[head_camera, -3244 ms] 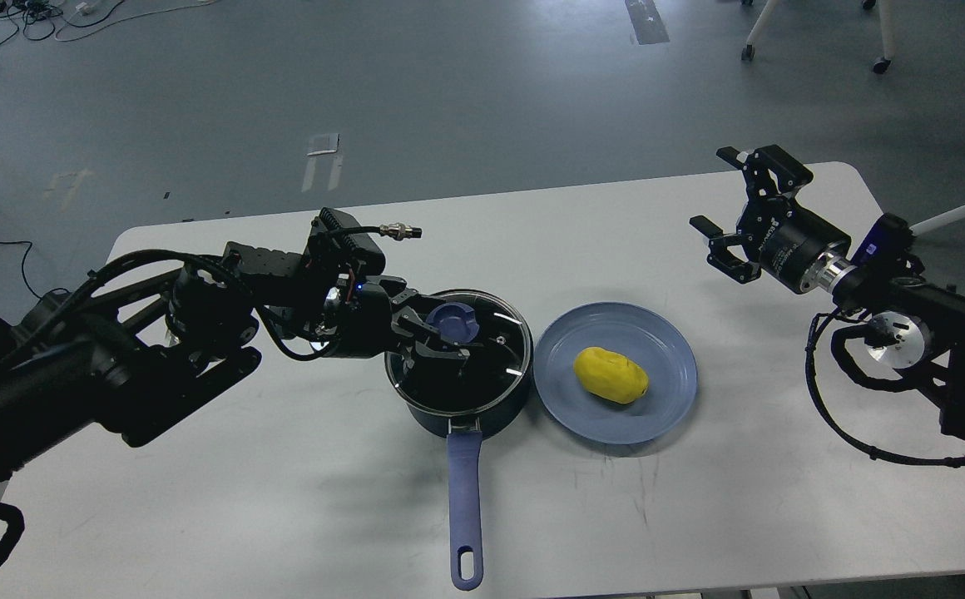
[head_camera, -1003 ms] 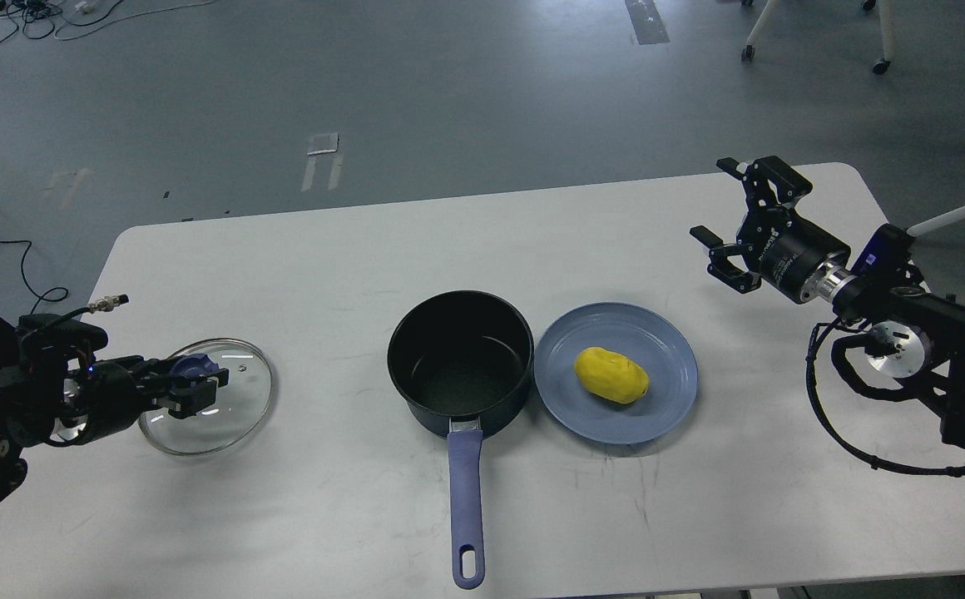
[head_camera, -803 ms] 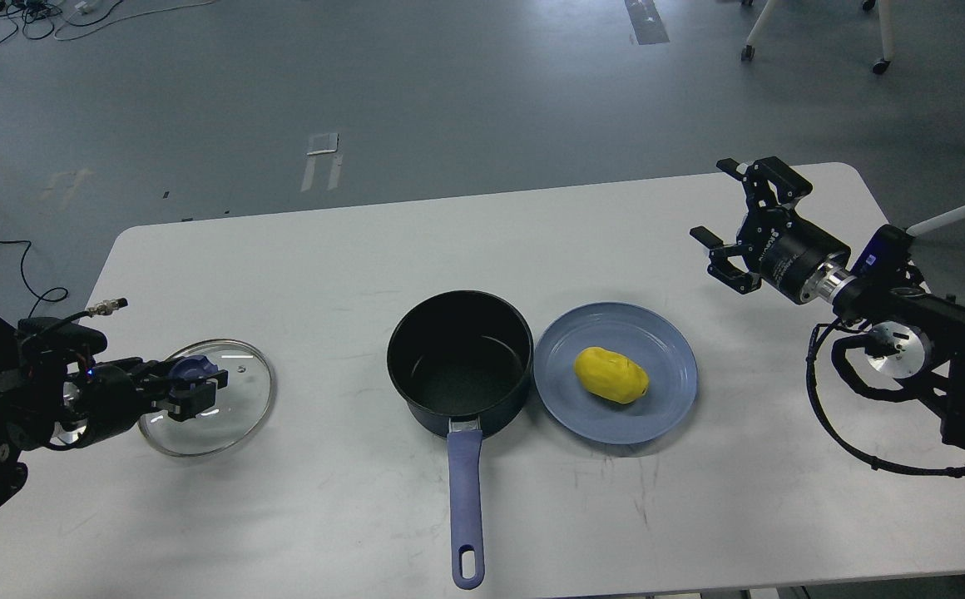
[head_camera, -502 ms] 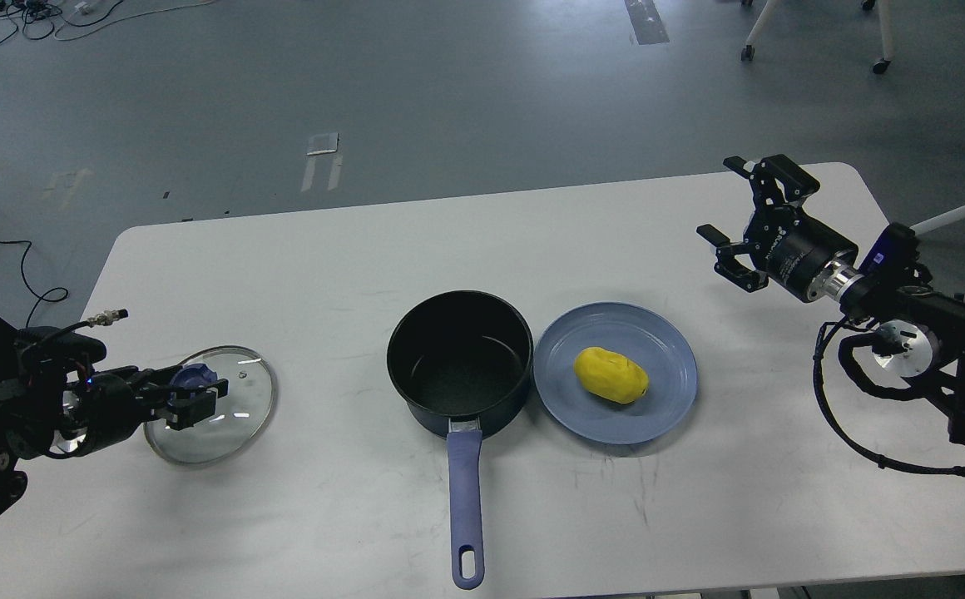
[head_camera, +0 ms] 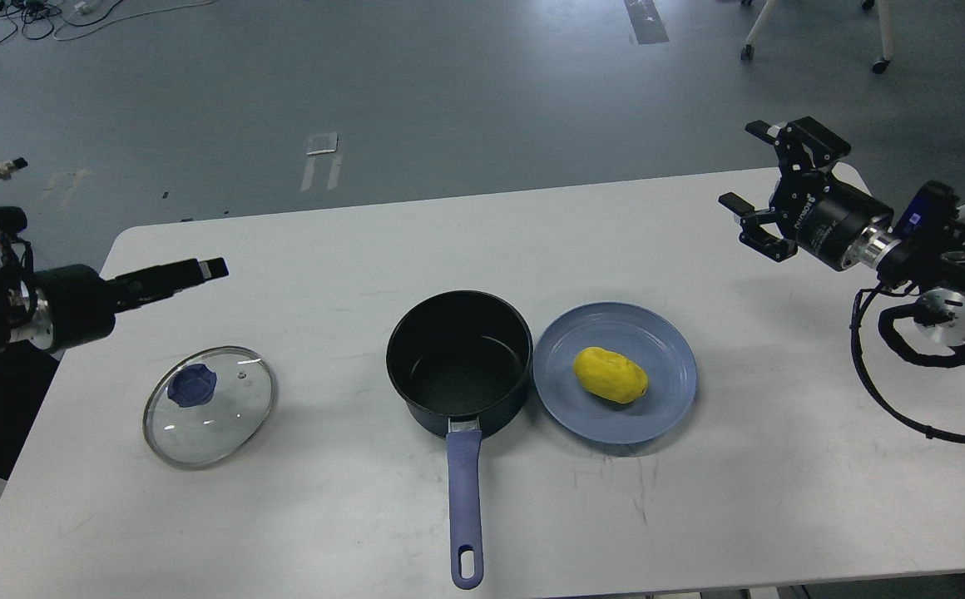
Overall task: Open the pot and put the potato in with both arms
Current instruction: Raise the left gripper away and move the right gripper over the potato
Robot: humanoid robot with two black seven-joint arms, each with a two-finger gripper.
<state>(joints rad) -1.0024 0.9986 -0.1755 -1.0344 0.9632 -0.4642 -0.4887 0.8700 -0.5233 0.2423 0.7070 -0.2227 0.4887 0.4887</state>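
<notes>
Pot uncovered, potato not yet loaded.

Left end effector (head_camera: 200,271) is held above the counter (head_camera: 349,249), seen edge-on; spread or pressed together cannot be told. Glass lid (head_camera: 209,406) is laid flat below it, apart from the pot (head_camera: 459,359), whose black inside is exposed and whose handle is pointed toward the viewer. Potato (head_camera: 611,375), smooth, yellow, oval, is rested on the blue plate (head_camera: 657,416) touching the pot. Right end effector (head_camera: 769,204) is spread, well apart. Risk judged: rounded potato slipped or rolled under an off-centre pinch.

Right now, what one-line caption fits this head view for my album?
Glass lid off the open navy saucepan; yellow potato waits on blue plate, both grippers raised and empty.
</notes>
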